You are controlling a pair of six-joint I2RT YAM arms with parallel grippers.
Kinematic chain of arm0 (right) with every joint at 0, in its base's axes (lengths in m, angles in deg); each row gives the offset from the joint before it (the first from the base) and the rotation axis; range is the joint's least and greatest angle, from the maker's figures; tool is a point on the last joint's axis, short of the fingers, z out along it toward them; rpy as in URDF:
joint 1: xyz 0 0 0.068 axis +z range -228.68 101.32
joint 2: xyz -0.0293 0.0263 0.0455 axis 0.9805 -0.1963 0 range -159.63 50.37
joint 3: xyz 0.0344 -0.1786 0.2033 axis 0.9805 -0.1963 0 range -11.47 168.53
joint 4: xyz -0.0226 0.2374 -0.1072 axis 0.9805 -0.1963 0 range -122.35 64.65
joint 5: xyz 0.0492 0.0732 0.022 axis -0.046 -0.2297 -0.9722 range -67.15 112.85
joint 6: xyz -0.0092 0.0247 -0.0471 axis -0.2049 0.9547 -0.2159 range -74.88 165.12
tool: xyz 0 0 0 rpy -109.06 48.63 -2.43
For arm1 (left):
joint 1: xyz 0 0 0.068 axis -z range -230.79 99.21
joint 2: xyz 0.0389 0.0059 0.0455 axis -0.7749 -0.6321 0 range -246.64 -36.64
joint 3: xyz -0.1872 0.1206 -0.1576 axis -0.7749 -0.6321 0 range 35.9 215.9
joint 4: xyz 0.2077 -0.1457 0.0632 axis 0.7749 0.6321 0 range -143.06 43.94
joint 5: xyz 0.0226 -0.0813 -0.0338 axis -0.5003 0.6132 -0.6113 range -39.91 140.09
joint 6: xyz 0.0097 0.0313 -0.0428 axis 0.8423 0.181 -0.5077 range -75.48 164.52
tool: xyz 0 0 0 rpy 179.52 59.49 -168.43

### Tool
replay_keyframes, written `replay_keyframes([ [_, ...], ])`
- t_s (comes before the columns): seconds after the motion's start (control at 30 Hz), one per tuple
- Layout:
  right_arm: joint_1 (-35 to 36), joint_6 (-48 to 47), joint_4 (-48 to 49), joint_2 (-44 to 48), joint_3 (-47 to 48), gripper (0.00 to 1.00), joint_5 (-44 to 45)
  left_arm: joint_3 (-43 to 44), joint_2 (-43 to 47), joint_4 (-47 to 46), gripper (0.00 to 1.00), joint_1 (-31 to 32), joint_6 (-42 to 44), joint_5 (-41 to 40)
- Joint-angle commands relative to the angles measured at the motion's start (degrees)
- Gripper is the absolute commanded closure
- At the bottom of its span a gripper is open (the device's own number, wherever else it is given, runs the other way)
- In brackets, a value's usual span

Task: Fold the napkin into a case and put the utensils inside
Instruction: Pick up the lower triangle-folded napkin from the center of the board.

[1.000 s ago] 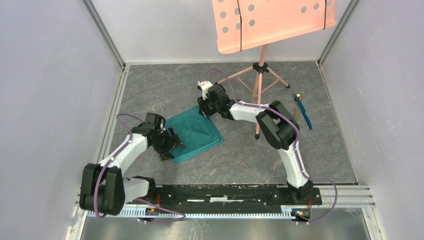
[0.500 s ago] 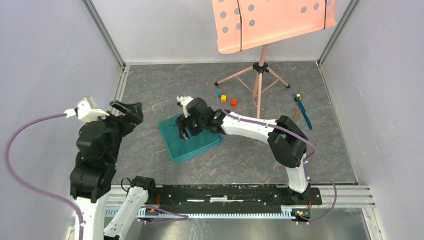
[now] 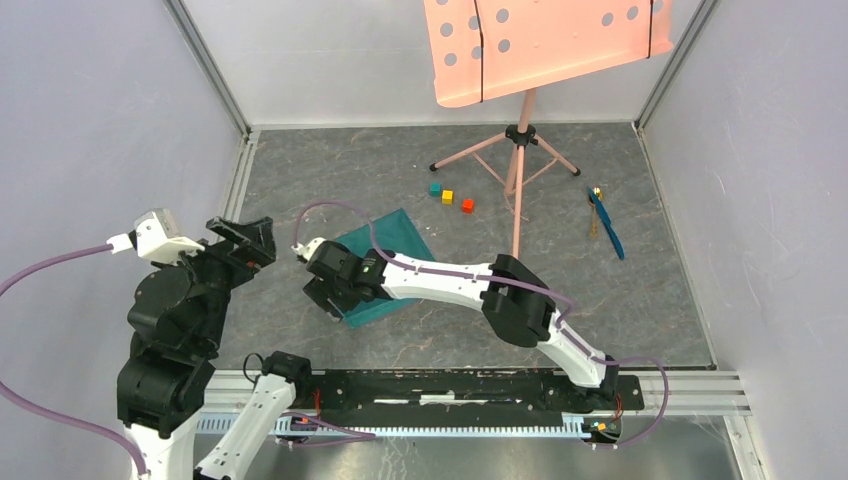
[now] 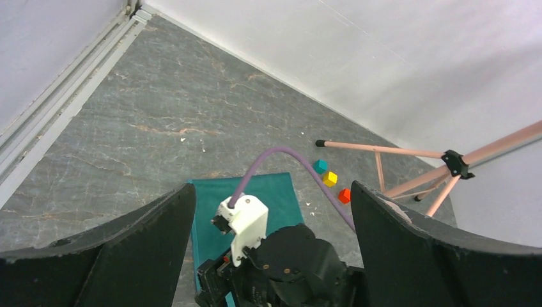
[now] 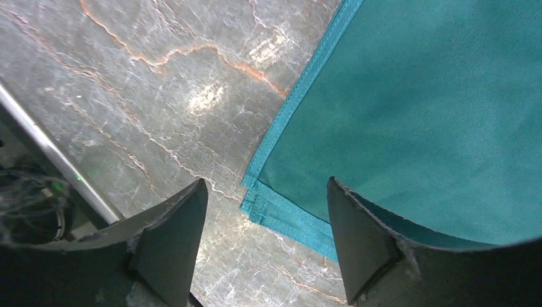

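The teal-green napkin (image 3: 392, 243) lies flat on the floor, left of centre, with a doubled hem at its near-left corner (image 5: 276, 206). My right gripper (image 3: 326, 297) hovers open and empty just above that corner, which lies between its fingers (image 5: 172, 236). My left gripper (image 3: 250, 233) is raised high at the left, open and empty, looking down on the right wrist (image 4: 287, 259) and the napkin (image 4: 281, 195). The utensils lie far right by the wall: a thin blue one (image 3: 608, 228) and a golden-brown spoon (image 3: 596, 200).
A pink music stand (image 3: 545, 40) on a tripod (image 3: 518, 135) stands at the back, one leg reaching down to mid-floor. Three small cubes, teal (image 3: 436, 188), yellow (image 3: 447, 196) and red (image 3: 467, 205), sit just beyond the napkin. Grey walls enclose three sides.
My left arm has let go of the napkin's near edge and risen up to the left. My right gripper has crossed from the napkin's far corner to its near-left corner.
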Motion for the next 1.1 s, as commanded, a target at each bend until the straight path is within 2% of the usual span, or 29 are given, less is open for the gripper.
replay_keyframes([
  [0.0, 1.0, 0.4, -4.0, -2.4, 4.2, 0.27, 4.3, 1.8, 1.2, 0.0, 0.03, 2.1, 3.7, -1.5],
  [0.13, 2.2, 0.6, -5.9, -4.9, 7.3, 0.28, 5.4, 1.3, 1.8, 0.0, 0.03, 3.3, 4.1, -2.0],
  [0.33, 3.0, 1.7, -5.9, -6.1, 6.8, 0.38, 5.7, 1.0, 2.6, 0.1, 0.02, 4.3, 4.9, -3.1],
  [0.63, 3.8, 1.8, -7.3, -6.8, 7.0, 0.42, 7.3, 1.1, 3.1, 0.2, 0.02, 4.8, 5.7, -3.8],
  [0.9, 4.0, 1.8, -6.1, -7.4, 3.0, 0.4, 7.8, 1.6, 3.2, 0.7, 0.01, 5.0, 5.8, -4.0],
  [1.0, 4.1, 1.7, -5.2, -8.4, 1.3, 0.43, 7.2, 1.8, 3.1, 1.0, 0.01, 5.0, 5.7, -4.1],
  [1.07, 4.0, 1.5, -4.5, -8.8, 0.2, 0.49, 7.0, 2.1, 3.2, 1.3, 0.01, 5.0, 5.8, -4.3],
])
